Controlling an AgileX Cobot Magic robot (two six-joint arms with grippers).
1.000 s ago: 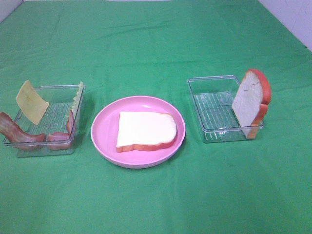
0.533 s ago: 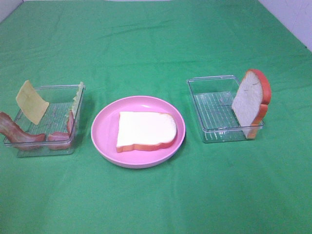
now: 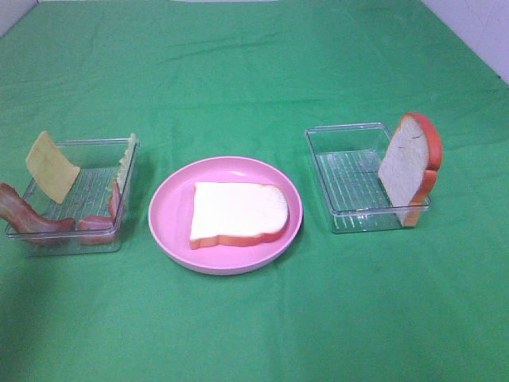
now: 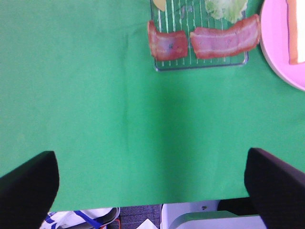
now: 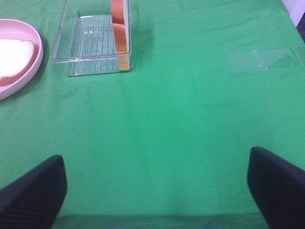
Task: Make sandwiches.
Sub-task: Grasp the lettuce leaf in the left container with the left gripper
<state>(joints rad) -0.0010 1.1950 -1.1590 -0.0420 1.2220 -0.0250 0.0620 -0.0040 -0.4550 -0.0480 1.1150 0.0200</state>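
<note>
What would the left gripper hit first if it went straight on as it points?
Probably the bare green cloth, short of the clear tray holding bacon strips; depth is unclear. The left gripper is open.

Two bacon strips [image 4: 225,43] in a clear tray [image 4: 200,67], wide-apart fingers [image 4: 28,186] over green cloth [image 4: 143,133]

High camera overlooks the whole table [image 3: 254,72]; 2 wrist views also catch the plate [image 3: 165,215].

Pink plate [image 3: 169,216]; white bread [image 3: 238,211]; green cloth [image 3: 254,79]; seemingly yellow cheese [image 3: 52,167].
</note>
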